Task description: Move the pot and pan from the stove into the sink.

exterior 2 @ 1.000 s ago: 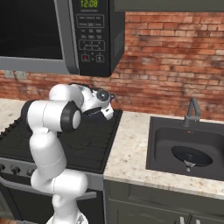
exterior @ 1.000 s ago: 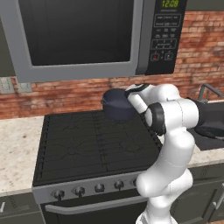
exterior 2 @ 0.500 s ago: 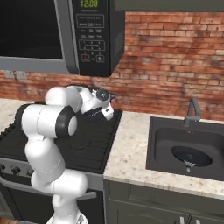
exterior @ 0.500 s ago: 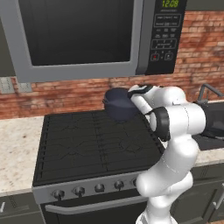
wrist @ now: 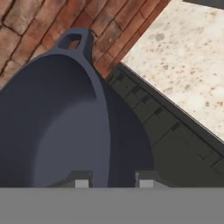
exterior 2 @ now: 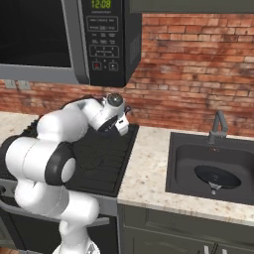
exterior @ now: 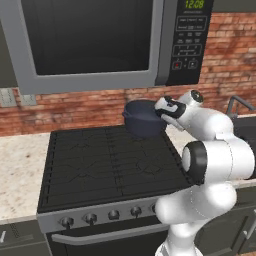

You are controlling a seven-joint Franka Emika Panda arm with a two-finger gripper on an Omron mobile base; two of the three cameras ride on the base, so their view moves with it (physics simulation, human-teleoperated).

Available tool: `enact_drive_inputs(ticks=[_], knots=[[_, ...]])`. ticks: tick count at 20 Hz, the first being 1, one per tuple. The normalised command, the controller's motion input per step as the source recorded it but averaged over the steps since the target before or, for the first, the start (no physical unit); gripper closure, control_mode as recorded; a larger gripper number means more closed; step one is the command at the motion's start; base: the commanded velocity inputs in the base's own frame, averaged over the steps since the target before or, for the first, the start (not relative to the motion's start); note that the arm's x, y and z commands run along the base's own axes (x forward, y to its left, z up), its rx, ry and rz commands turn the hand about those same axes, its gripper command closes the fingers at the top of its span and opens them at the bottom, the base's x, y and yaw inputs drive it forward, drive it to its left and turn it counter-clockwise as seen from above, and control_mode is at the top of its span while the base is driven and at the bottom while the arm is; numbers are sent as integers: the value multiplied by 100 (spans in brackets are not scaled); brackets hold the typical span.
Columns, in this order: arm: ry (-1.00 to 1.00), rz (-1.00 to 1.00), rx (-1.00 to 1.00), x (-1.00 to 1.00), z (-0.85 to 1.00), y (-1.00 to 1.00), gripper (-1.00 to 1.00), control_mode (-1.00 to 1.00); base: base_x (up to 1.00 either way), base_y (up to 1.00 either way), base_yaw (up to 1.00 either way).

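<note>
Showing the pot (exterior: pixel 144 118) raised clear of the stove (exterior: pixel 110 160), above its back right corner, close under the microwave (exterior: pixel 100 40) and in front of the brick wall (exterior 2: pixel 198 69). The gripper (wrist: pixel 110 180) straddles the near rim, one fingertip inside the wall and one outside, clamped on it; a rim pinch of this kind seems chosen because the body is too wide to span. The pot appears close to upright, mouth up, though a slight tilt cannot be ruled out. Its handle-to-handle axis runs away from the gripper, the far loop handle (wrist: pixel 75 40) pointing toward the wall. The pan (exterior 2: pixel 217 177) lies already in the sink (exterior 2: pixel 178 168), set in the table (exterior 2: pixel 149 168) right of the stove, so the pot is judged the remaining item.
</note>
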Motion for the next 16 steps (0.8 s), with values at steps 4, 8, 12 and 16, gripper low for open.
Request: enact_drive_inputs(ticks=[4,8,12,16], knots=[[13,0,0,-66,64,-14,100,-100,0,0,0],[15,0,0,-71,60,-10,100,-100,0,0,0],[11,0,0,-91,56,-13,100,-100,0,0,0],[8,0,-2,-100,51,-15,100,-100,0,0,0]])
